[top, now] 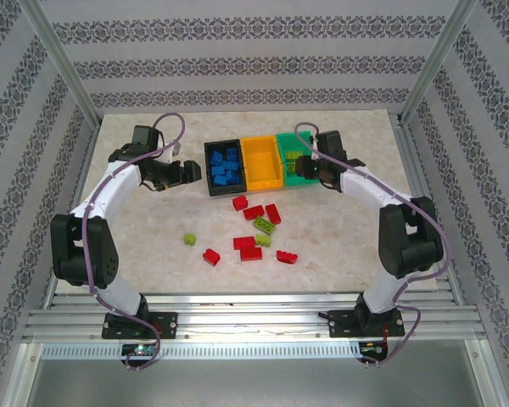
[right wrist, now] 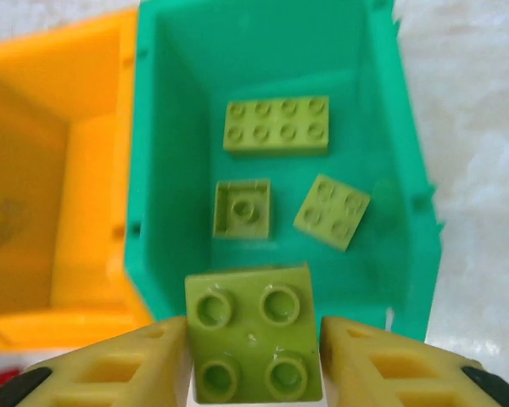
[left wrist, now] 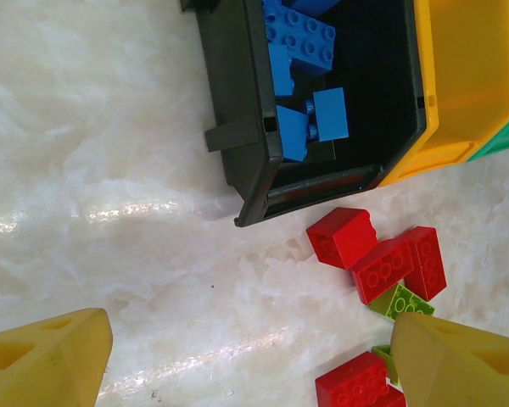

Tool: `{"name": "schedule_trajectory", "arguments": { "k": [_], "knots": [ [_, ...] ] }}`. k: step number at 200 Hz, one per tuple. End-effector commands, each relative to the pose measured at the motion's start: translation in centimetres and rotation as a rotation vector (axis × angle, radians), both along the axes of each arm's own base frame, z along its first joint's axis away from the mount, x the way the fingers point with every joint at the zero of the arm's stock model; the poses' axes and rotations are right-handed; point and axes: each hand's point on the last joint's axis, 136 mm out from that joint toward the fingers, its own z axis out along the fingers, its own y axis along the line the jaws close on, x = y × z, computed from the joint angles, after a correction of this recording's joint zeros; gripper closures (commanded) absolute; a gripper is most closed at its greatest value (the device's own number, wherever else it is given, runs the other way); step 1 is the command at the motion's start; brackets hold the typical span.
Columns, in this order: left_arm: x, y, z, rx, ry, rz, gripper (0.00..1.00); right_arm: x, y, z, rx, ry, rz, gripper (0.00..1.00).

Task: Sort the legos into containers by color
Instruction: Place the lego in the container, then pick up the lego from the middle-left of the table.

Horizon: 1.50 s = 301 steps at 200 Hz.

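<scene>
Nearest the arm bases, loose legos [top: 244, 243] are lying scattered on the pale marbled table [top: 339, 246]. A red brick [top: 210, 256] and a lime brick [top: 189, 240] are sitting off to the left, while more red and lime ones are clustering in the middle and reaching toward the bins.

Farther in, the left gripper [top: 191, 172] is hovering just left of the black bin [left wrist: 237, 102]. Its yellow fingers [left wrist: 47, 360] are standing wide apart with nothing between them. Under its wrist camera, red bricks [left wrist: 382, 270] are lying on the table just near of the bin's corner.

The right gripper [right wrist: 250, 366] is letting go of a lime square brick [right wrist: 250, 343], four studs up, and is hanging over an edge of the green bin [right wrist: 153, 170].

At the far end, the containers [top: 243, 165] are standing in a joined row. The black one on the left is holding blue bricks [left wrist: 310, 38], and the orange-yellow bin [top: 264, 165] is sitting in the middle. In the green one on the right, three lime bricks [right wrist: 276, 125] are lying on the floor, one of them flipped studs down.
</scene>
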Motion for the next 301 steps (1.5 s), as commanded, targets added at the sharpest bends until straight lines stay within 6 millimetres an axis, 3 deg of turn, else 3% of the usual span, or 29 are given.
{"name": "schedule_trajectory", "arguments": {
  "k": [1,39,114,151,186,225,261,301],
  "knots": [
    [0.3,0.4,0.0,-0.009,-0.01,0.017,0.14,2.0,0.5,0.6,0.061,0.027,0.026,0.51],
    [0.3,0.5,-0.1,-0.003,-0.009,0.019,0.14,1.2,1.9,-0.7,0.128,0.059,0.059,0.49],
    [0.2,0.4,0.4,-0.01,-0.022,0.016,0.14,-6.4,5.7,-4.8,0.028,0.101,0.195,0.49],
    [0.3,0.9,-0.5,0.025,-0.009,0.019,0.14,-8.6,7.9,-5.8,-0.007,0.046,0.274,0.49],
    [0.2,1.3,-1.6,0.058,0.029,0.008,0.14,-9.1,9.3,-5.5,0.037,0.011,0.302,0.49],
    [-0.2,2.3,-2.1,0.123,0.074,0.015,0.14,-9.3,9.7,-5.1,0.066,0.004,0.306,0.49],
    [-0.2,1.8,-1.2,0.075,0.062,0.059,0.15,-9.5,10.2,-5.0,0.105,0.013,0.314,0.48],
    [-2.7,2.1,-1.9,0.085,0.112,0.072,0.15,-9.6,10.6,-5.0,0.136,0.021,0.316,0.48]
  ]
}}
